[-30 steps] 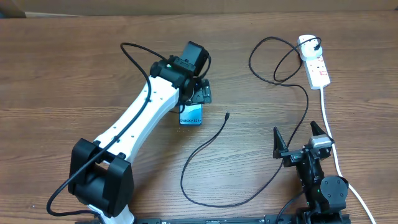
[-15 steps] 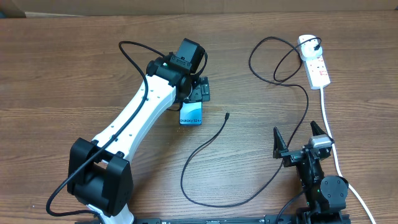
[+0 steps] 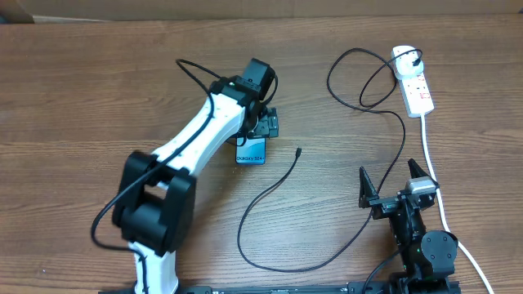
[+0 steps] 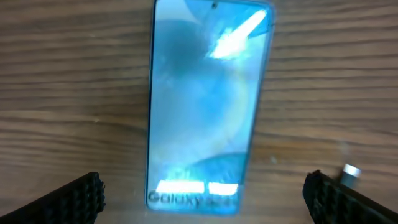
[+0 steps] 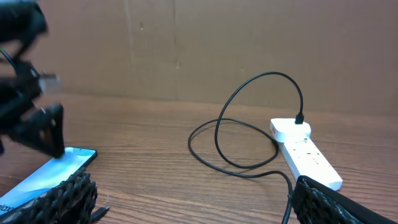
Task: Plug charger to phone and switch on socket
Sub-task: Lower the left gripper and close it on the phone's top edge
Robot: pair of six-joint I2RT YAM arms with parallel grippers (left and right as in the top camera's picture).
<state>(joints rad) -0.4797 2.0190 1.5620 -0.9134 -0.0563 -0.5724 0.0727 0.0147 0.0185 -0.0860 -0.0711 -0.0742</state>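
The phone (image 3: 252, 151) lies flat on the table with its cyan screen up, its far end hidden under my left gripper (image 3: 263, 122). In the left wrist view the phone (image 4: 205, 106) sits between and beyond my wide-open fingertips (image 4: 71, 198), and the gripper (image 4: 202, 200) holds nothing. The charger's small tip (image 3: 299, 151) rests just right of the phone, also seen as the tip (image 4: 351, 172). Its black cable (image 3: 282, 266) loops round to the white socket (image 3: 414, 82), where its plug sits. My right gripper (image 3: 392, 181) stands open and empty near the front right.
The socket's thick white cord (image 3: 431, 163) runs down the right side past my right arm. In the right wrist view the socket (image 5: 308, 152), the cable loop (image 5: 249, 124) and the phone (image 5: 53, 174) lie ahead. A cardboard wall (image 5: 217, 43) closes the table's back.
My left arm has swung so its elbow sits further right; its gripper shifted slightly but stays over the phone's far end. Phone, cable and right arm have not moved.
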